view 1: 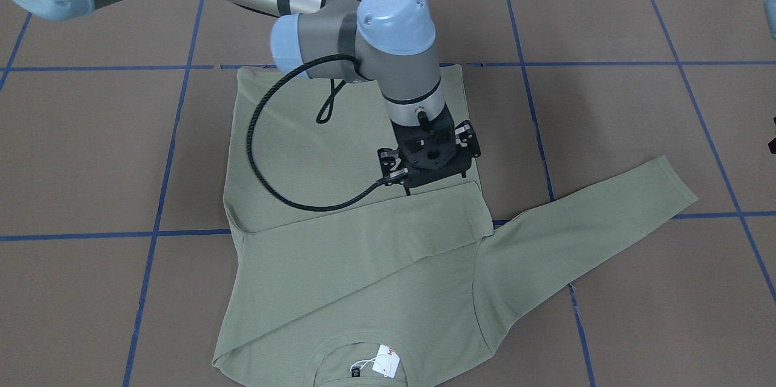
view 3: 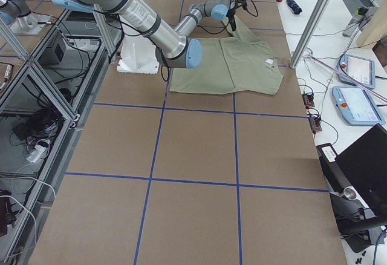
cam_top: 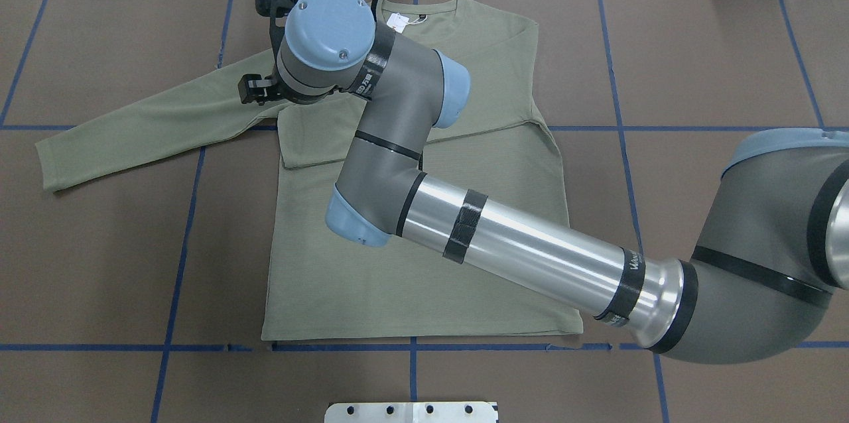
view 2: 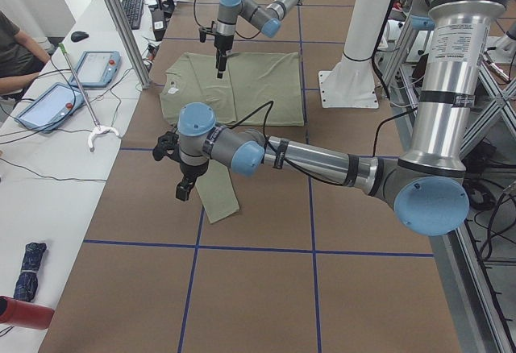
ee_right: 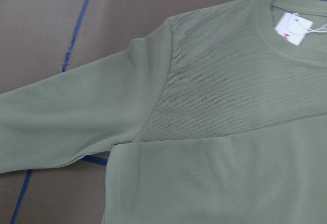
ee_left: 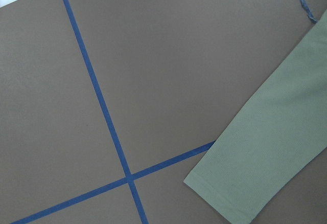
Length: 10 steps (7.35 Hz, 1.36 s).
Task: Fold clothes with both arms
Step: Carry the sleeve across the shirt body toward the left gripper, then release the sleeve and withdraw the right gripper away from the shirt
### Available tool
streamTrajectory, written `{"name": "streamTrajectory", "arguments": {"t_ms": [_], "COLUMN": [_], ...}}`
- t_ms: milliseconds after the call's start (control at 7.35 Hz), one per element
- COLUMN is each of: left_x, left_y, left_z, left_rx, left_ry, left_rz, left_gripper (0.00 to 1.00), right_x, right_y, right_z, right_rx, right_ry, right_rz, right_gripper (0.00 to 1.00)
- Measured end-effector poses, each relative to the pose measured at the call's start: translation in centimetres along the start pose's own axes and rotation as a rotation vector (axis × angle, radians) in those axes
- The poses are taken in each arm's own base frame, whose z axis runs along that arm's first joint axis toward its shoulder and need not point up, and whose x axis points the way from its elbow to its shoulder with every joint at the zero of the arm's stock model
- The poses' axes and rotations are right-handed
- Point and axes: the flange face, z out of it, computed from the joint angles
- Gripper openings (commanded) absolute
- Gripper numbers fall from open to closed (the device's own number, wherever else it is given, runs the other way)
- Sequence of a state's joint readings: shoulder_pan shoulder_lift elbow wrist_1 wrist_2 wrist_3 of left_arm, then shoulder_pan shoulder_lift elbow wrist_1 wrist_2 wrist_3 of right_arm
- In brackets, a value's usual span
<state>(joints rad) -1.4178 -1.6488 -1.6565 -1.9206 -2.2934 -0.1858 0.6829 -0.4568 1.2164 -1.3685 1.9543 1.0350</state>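
One shirt (cam_top: pixel 345 290), flat mid-frame overhead; free sleeve (cam_top: pixel 132 134) at frame left. Right gripper (view 1: pixel 431 161) over shoulder, left gripper (view 2: pixel 184 187) near cuff (ee_left: pixel 225 193); both wide open. Recommended: pinch cuff, lay sleeve across chest.

One camera looks down from behind my shoulders; another faces me from across the worktop (view 1: pixel 606 11), steeply. Two side cameras view along it from each end, farther off. My wrist cameras sit close above the shirt (ee_right: pixel 214 132), which every view shares.
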Motion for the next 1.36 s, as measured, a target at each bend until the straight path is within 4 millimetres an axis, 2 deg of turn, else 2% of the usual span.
{"name": "streamTrajectory", "arguments": {"t_ms": [136, 272, 408, 544, 816, 1088, 1224, 1360], "left_x": [0.5, 1.2, 2.2, 3.7, 6.4, 6.3, 6.0, 5.9], "left_y": [1.6, 3.0, 4.5, 6.5, 9.8, 10.7, 10.6, 10.3], "left_z": [1.5, 2.9, 4.4, 6.5, 11.3, 15.3, 16.5, 17.3], "left_rx": [0.027, 0.044, 0.056, 0.077, 0.099, 0.113, 0.112, 0.109], "left_ry": [-0.014, -0.020, -0.024, -0.030, -0.040, -0.058, -0.064, -0.067], "left_rz": [-0.060, -0.131, -0.199, -0.264, -0.363, -0.379, -0.381, -0.383], "left_gripper": [1.00, 1.00, 1.00, 1.00, 1.00, 1.00, 1.00, 1.00], "right_x": [4.9, 10.5, 16.4, 22.5, 32.2, 40.0, 43.0, 44.8], "right_y": [-1.8, -2.7, -2.3, -0.9, 1.2, 2.2, 2.6, 3.0], "right_z": [-1.9, -3.8, -5.7, -7.5, -10.6, -12.4, -13.1, -13.8], "right_rx": [-0.048, -0.085, -0.112, -0.135, -0.186, -0.244, -0.261, -0.266], "right_ry": [0.036, 0.064, 0.087, 0.119, 0.197, 0.243, 0.238, 0.230], "right_rz": [0.054, 0.092, 0.099, 0.080, 0.024, -0.006, -0.005, 0.001], "right_gripper": [1.00, 1.00, 1.00, 1.00, 1.00, 1.00, 1.00, 1.00]}}
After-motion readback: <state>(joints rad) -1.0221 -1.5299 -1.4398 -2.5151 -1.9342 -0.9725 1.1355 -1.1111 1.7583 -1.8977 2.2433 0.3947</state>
